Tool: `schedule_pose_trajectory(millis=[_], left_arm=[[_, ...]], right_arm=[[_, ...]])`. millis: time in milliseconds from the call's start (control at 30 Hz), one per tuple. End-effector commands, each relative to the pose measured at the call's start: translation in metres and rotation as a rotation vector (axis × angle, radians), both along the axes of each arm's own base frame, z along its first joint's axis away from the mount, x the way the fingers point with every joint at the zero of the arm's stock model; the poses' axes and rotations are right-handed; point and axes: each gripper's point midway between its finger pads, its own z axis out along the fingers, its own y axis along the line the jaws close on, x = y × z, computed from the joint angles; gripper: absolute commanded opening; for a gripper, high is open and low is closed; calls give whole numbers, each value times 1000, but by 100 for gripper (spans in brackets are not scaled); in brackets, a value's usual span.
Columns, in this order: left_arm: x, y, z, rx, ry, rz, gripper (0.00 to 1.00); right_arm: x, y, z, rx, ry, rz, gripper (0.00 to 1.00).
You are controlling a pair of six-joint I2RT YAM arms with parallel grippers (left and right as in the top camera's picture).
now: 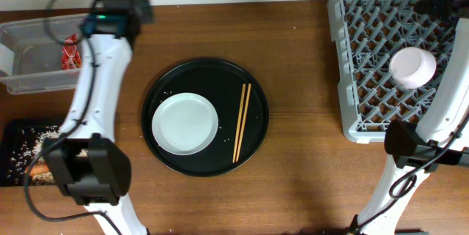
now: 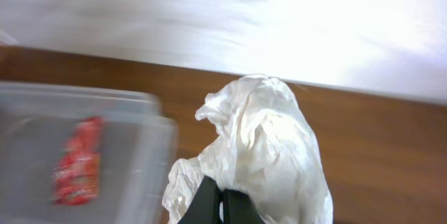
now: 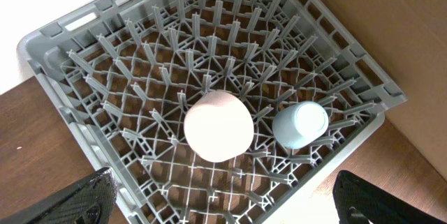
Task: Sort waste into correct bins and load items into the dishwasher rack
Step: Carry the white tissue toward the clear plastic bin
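Nearest, at the left edge of the desk: flat black tray, rice-and-meat scraps scattered inside, orange carrot toward its near side, partly hidden behind the left arm. Farther in, mid-desk: large round black tray, carrying the white plate on its left half and two chopsticks side by side on its right half, apart from the plate. To the right, reaching the far edge: grey dishwasher rack, with the pinkish-white bowl resting among the pegs and the light-blue cup just beside it. Above the rack: right tool, spread wide, gripping nothing. At the far left: clear tub, red wrapper inside near its right end. Just past that end, close to the wall: left tool, pinched fully closed on a crumpled white tissue, outside the tub's corner, over bare wood.
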Motion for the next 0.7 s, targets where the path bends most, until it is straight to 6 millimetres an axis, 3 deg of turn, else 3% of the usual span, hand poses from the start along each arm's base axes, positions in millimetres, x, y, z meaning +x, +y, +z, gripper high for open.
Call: schedule_pose_trajectory(millis=[0, 133, 233, 333, 367, 400, 433, 467, 667], left_arm=[[-5, 76, -17, 13, 20, 198, 0], [-8, 125, -49, -11, 72, 268, 1], [-12, 150, -78, -33, 128, 302, 11], [-19, 174, -82, -36, 133, 345, 13], [-22, 183, -78, -37, 123, 361, 27], [-24, 187, -77, -37, 122, 369, 49], [-27, 190, -78, -38, 127, 376, 79], [-29, 193, -79, -39, 137, 381, 99], [-42, 194, -81, -45, 183, 390, 99]], right_arm=[[-9, -1, 11, -16, -17, -15, 98], [-9, -1, 11, -16, -17, -15, 98], [-9, -1, 11, -16, -17, -15, 98], [-9, -1, 11, -16, -17, -15, 98], [-9, -1, 11, -16, -17, -15, 98], [-9, -1, 11, -16, -17, -15, 98], [-9, -1, 11, -16, -17, -15, 98], [-9, -1, 11, -16, -17, -15, 98], [-9, -1, 11, -16, -17, -15, 98]])
